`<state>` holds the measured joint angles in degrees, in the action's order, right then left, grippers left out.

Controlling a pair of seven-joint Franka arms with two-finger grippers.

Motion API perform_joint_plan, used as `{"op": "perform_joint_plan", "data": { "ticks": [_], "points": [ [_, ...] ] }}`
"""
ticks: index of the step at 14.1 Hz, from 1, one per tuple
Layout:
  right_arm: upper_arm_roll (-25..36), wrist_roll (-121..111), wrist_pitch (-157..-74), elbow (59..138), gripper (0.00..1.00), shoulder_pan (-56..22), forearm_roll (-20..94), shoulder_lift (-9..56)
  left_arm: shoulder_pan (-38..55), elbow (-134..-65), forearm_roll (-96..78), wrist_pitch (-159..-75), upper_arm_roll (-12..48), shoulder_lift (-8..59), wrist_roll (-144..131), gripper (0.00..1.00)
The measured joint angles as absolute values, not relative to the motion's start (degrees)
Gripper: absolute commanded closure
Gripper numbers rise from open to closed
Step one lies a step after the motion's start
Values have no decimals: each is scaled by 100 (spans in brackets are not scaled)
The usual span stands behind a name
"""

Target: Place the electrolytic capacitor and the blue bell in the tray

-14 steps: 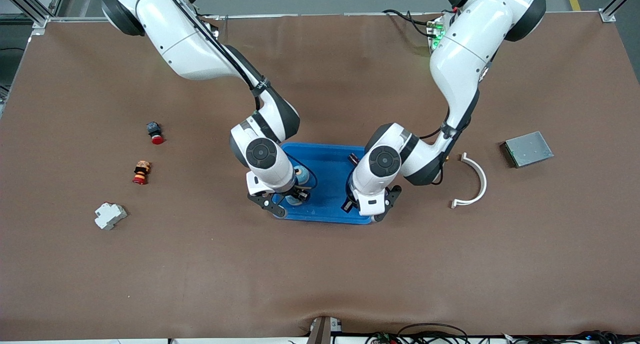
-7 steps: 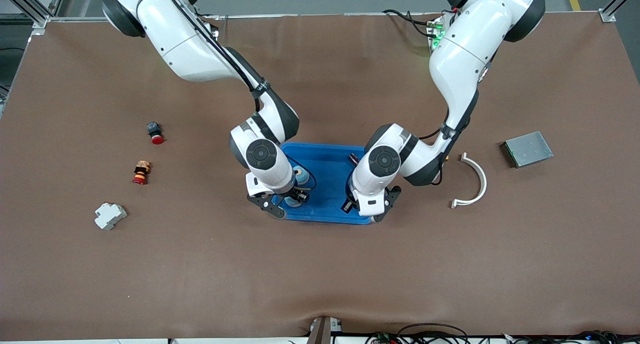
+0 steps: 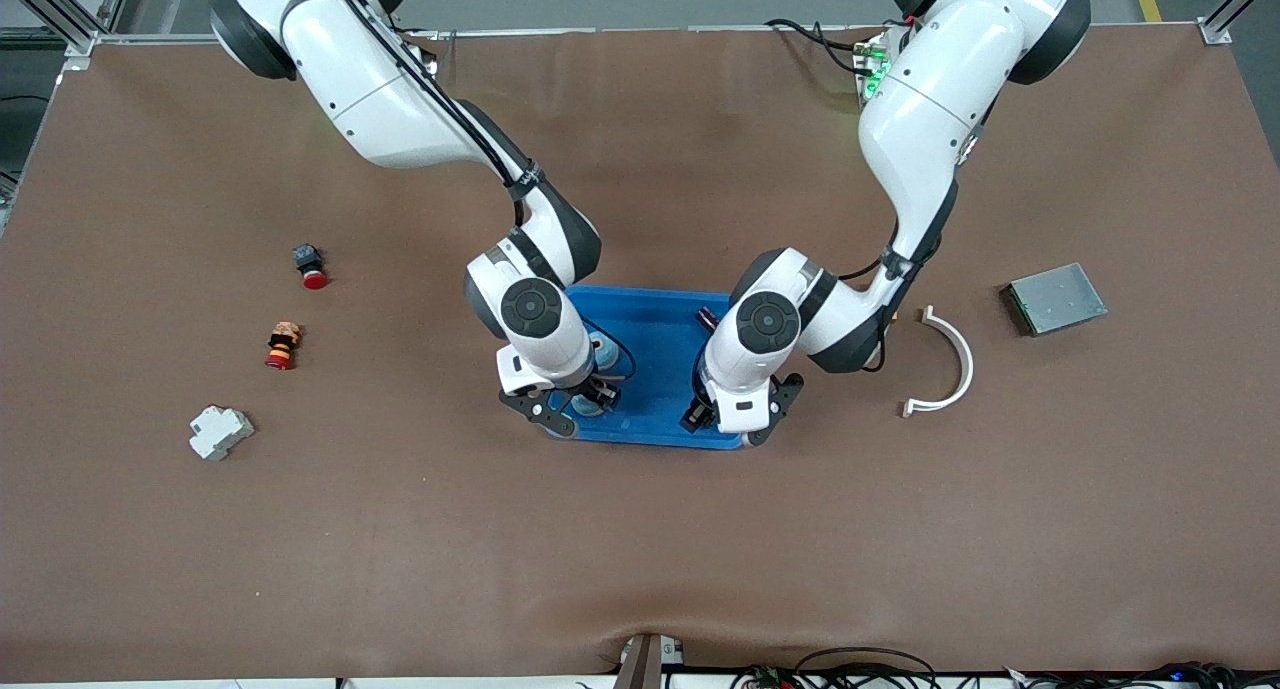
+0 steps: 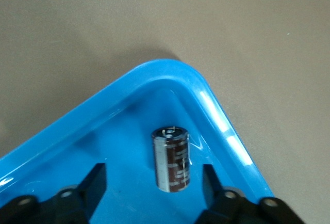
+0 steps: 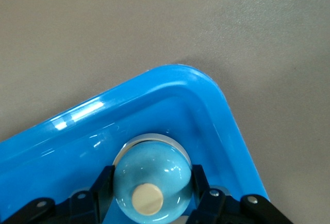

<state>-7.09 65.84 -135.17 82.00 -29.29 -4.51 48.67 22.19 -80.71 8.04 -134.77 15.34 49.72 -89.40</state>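
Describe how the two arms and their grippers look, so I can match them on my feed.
Both arms are glossy white shells with black joint bands and round black caps at the wrists. Black cables run along each. The left gripper and right gripper have white bodies with black fingers. Green lights glow near the left arm's base.

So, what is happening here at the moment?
Both arms are over the blue tray. The left gripper is open around the electrolytic capacitor, which lies in one tray corner. The right gripper has its fingers against the blue bell, which sits in the tray's other corner near the front camera.
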Motion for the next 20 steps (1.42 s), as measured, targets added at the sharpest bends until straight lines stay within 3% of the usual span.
{"op": "perform_joint_plan", "data": {
  "ticks": [5, 6, 7, 8, 12, 20],
  "points": [
    [-347, 6689, -13568, 8182, 100, -3300, -465, 4910, 2218, -8011, 804, -13488, 1515, 4969, -8940, 0],
    [-308, 6695, -13572, 8179, 89, -3348, -465, 4911, 2214, -7960, 805, -13488, 1505, 4959, -8940, 0],
    [-290, 6699, -13573, 8178, 12, -3368, -465, 4911, 2205, -7918, 805, -13487, 1493, 4938, -8940, 0],
    [-287, 6701, -13573, 8178, 0, -3371, -465, 4911, 2190, -7894, 805, -13468, 1482, 4905, -8940, 0],
    [-275, 6708, -13607, 8178, 0, -3372, -466, 4971, 2032, -7870, 821, -13074, 1464, 4701, -8864, 0],
    [-235, 6707, -13372, 8000, 0, -3370, -466, 4964, 1583, -7861, 824, -11489, 1471, 4115, -7231, 0]
  ]
}}
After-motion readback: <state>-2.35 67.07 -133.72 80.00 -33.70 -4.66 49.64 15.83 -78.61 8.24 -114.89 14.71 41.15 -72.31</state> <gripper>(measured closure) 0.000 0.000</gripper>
